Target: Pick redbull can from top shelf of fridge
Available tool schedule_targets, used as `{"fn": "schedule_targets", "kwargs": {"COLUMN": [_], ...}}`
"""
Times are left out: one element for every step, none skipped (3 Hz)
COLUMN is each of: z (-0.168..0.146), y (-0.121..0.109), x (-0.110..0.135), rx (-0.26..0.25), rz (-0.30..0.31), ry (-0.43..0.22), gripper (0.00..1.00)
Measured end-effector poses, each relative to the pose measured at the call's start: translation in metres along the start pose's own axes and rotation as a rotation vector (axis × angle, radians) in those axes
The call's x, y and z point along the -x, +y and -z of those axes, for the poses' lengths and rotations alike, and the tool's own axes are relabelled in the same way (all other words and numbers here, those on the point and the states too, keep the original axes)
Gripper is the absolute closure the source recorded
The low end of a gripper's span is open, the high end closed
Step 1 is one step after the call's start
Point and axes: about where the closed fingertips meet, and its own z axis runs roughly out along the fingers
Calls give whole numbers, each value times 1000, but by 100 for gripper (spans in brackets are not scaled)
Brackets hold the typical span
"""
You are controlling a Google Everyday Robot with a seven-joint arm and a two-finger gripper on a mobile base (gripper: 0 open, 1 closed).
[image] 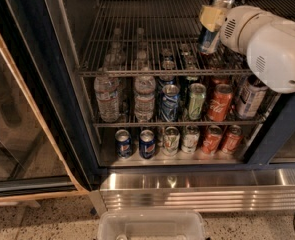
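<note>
From where I stood, the top shelf (137, 34) lay open left of the hand (213, 20), which clasped the redbull can (208, 38) near its right end. Below, bottles (107, 96) and cans (194, 101) crowded the middle rack (177, 122).
</note>
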Motion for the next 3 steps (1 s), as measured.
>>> {"fn": "schedule_targets", "kwargs": {"z": [12,47,115], "y": [16,39,49], "x": [-4,7,33], "rx": [16,51,46], "rz": [-5,-10,-27], "ry": [46,64,-5], "gripper": [100,100,100]}}
